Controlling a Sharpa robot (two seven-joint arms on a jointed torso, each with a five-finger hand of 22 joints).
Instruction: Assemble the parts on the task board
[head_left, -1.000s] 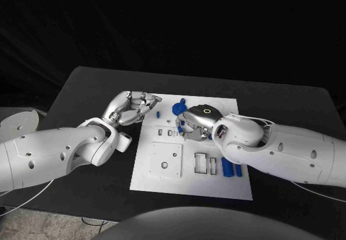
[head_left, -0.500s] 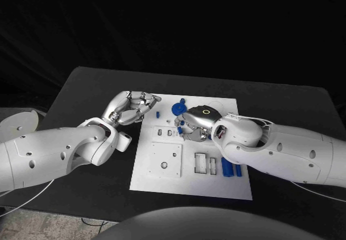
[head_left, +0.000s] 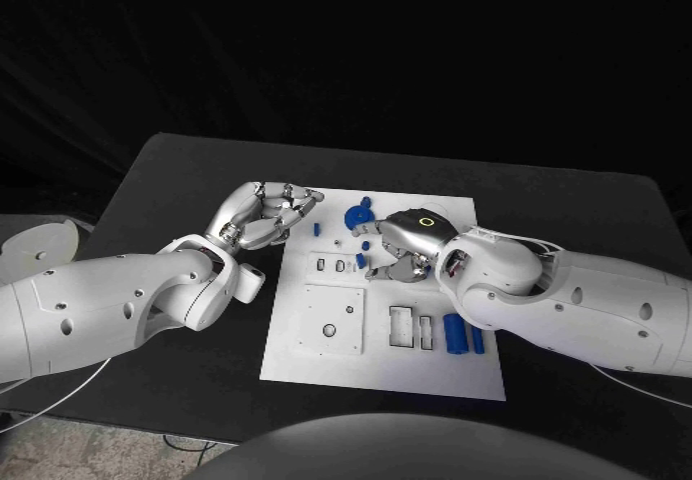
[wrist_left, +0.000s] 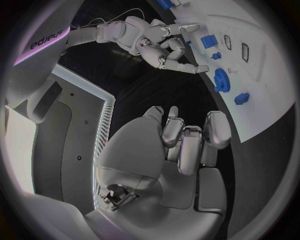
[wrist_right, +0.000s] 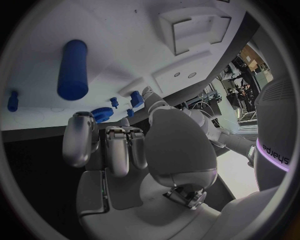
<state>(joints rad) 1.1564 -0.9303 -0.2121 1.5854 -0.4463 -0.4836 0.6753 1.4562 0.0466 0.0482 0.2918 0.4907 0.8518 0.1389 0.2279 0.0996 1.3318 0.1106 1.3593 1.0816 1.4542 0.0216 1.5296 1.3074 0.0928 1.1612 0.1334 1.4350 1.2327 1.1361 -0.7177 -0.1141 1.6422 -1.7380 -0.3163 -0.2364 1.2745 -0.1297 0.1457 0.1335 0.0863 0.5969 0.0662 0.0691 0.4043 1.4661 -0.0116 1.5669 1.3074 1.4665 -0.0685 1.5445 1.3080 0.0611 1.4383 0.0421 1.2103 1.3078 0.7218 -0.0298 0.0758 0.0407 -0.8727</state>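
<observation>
The white task board (head_left: 378, 345) lies in the middle of the black table. A blue gear (head_left: 356, 215) and small blue pegs (head_left: 319, 230) sit near its far edge, and two blue cylinders (head_left: 463, 334) lie near its right edge. My right hand (head_left: 404, 245) hovers over the board's far middle with its fingers curled in; I see nothing in them. My left hand (head_left: 268, 214) hangs at the board's far left corner, fingers curled, with nothing in its palm (wrist_left: 181, 150). The right wrist view looks along the board at a blue cylinder (wrist_right: 74, 70) and the gear (wrist_right: 100, 114).
The board has a raised square plate (head_left: 332, 318) at its left and rectangular slots (head_left: 410, 327) in its middle. Bare black table (head_left: 173, 180) surrounds the board. The left wrist view shows the right hand (wrist_left: 159, 42) over the board beside the gear (wrist_left: 222, 79).
My right hand and forearm have shifted a little to the right, uncovering more of the blue cylinders. The left hand has not moved.
</observation>
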